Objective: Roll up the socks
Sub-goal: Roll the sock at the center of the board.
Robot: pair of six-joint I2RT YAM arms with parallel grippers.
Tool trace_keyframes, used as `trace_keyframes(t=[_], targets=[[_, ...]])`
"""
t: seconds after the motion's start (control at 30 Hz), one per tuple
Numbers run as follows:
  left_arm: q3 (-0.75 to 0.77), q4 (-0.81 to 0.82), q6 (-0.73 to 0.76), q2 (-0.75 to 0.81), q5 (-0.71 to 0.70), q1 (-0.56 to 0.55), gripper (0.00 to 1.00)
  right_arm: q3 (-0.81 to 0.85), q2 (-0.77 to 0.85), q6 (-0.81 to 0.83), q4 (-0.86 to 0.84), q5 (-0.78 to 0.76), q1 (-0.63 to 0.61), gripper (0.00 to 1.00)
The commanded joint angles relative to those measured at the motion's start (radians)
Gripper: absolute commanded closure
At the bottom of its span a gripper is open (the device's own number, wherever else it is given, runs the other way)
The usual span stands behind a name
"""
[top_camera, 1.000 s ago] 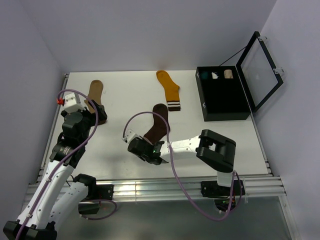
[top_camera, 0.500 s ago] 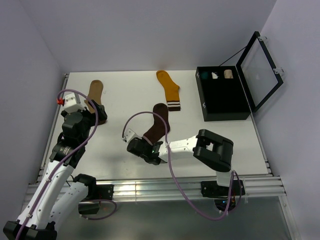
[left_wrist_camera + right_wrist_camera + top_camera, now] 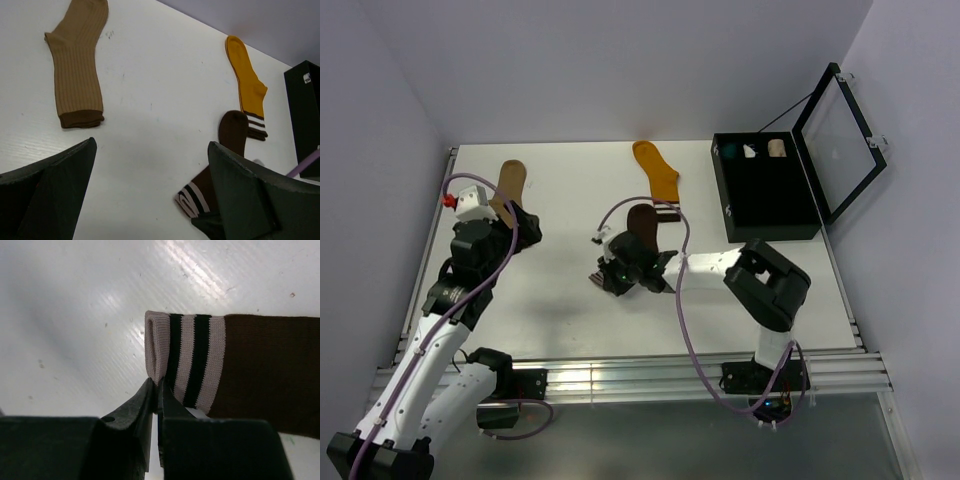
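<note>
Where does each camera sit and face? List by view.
Top external: above and behind, looking down on the table and both arms.
Left wrist: well above the table, facing across the tan sock; left gripper open at the bottom.
Right wrist: close over the dark brown sock's cuff, right gripper pinching it.
Shared: that sock, in all three.

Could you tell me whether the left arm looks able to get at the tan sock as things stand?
Probably yes: the tan sock lies flat just ahead of the left gripper, whose fingers are open, and nothing lies between them. The dark brown sock sits well off to the side.
</note>
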State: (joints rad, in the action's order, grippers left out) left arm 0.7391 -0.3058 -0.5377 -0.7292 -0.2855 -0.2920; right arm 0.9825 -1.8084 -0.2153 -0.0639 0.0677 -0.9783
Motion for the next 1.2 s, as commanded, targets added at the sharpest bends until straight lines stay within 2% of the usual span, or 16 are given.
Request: trace_keyframes(t=[0.0, 0.17, 0.4, 0.53, 0.77, 0.97, 1.03, 1.17], targets=[[0.033, -0.016, -0.074, -0.013, 0.081, -0.004, 0.01, -0.033, 0.043, -0.116, -0.141, 0.291, 0.094, 1.00], [-0.020, -0.003, -0.178, -0.038, 0.181, -0.009, 0.00, -0.087, -0.008, -0.260, -0.311, 0.536, 0.196, 1.00], [-0.115, 0.045, -0.292, -0.085, 0.239, -0.038, 0.03, -0.140, -0.135, -0.496, -0.576, 0.751, 0.311, 1.00], [-0.171, 0.074, -0.327, -0.104, 0.250, -0.061, 0.07, -0.146, -0.213, -0.587, -0.645, 0.781, 0.348, 1.00], [-0.250, 0.117, -0.387, -0.140, 0.276, -0.099, 0.15, -0.139, -0.264, -0.604, -0.600, 0.768, 0.368, 1.00], [-0.265, 0.149, -0.398, -0.240, 0.276, -0.127, 0.28, -0.134, -0.264, -0.593, -0.579, 0.764, 0.372, 1.00], [-0.257, 0.158, -0.395, -0.288, 0.295, -0.133, 0.37, -0.136, -0.262, -0.593, -0.579, 0.764, 0.372, 1.00], [-0.231, 0.171, -0.380, -0.377, 0.310, -0.151, 0.40, -0.137, -0.261, -0.593, -0.582, 0.762, 0.374, 1.00]])
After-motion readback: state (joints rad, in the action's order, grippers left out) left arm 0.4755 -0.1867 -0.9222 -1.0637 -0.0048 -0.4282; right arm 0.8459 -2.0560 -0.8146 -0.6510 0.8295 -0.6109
